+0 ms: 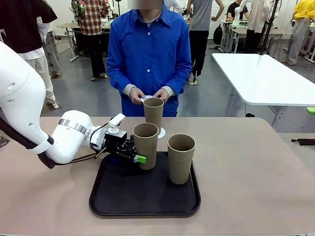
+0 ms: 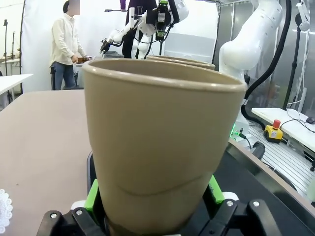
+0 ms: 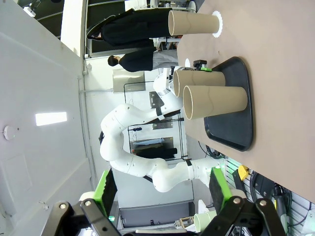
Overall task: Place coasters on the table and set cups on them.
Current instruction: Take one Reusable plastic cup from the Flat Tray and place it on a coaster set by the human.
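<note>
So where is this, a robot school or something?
Probably a robotics lab: a white robot arm at the table, its left gripper shut on a cup, a yellow emergency-stop box nearby, and people behind.

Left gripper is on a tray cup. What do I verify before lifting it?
1. Left gripper shut on the left cup, pads on both sides: ok.
2. That cup upright on the black tray: ok.
3. Gap to the right cup: ok, apart.
4. Free coaster on the table: not ok; the laid coaster carries the far cup, and the person's hands hold a white piece.
5. Right gripper open, clear of the tray: ok.
</note>
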You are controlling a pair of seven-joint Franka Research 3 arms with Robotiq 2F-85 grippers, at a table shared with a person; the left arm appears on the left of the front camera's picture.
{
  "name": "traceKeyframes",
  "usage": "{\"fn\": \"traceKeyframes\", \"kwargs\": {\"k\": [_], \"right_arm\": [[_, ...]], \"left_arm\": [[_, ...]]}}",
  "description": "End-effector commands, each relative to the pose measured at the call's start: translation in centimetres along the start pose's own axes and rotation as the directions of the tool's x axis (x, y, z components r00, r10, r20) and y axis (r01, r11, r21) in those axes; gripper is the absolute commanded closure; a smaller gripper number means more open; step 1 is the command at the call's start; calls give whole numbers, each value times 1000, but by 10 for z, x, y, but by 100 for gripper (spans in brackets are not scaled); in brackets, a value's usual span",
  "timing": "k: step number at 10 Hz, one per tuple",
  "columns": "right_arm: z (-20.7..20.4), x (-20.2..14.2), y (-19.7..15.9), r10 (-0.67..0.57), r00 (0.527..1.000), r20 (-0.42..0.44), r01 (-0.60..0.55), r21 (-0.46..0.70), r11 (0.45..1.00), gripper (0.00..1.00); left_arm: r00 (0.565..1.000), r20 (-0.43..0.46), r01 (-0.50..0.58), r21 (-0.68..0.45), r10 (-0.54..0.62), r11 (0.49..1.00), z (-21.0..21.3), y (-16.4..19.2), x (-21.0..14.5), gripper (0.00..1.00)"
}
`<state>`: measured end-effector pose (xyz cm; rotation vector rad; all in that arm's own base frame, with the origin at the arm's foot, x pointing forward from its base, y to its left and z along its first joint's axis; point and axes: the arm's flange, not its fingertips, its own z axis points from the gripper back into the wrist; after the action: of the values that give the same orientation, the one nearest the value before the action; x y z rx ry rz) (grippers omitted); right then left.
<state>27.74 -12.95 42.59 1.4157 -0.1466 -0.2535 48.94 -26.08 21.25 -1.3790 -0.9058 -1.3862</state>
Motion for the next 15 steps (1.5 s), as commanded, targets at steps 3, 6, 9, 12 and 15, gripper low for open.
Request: {"fn": "traceKeyframes", "kwargs": {"k": [3,6,9,12,15], "right_arm": [[0,0,2,5,1000,3,-5,7,1000,0],[0,0,2,5,1000,3,-5,7,1000,0],[0,0,2,5,1000,3,-5,7,1000,0],[0,0,2,5,1000,3,-5,7,1000,0],[0,0,2,5,1000,3,-5,7,1000,0]], "left_arm": [[999,6,51,-13,-50,999,-4,4,-2,78],[998,-4,65,-30,-65,997,-1,-2,1,100],[997,-80,14,-18,-15,1000,5,-32,65,100],[999,-32,29,-1,-29,1000,30,-66,166,100],[998,-34,47,28,-46,999,44,-80,211,100]]}}
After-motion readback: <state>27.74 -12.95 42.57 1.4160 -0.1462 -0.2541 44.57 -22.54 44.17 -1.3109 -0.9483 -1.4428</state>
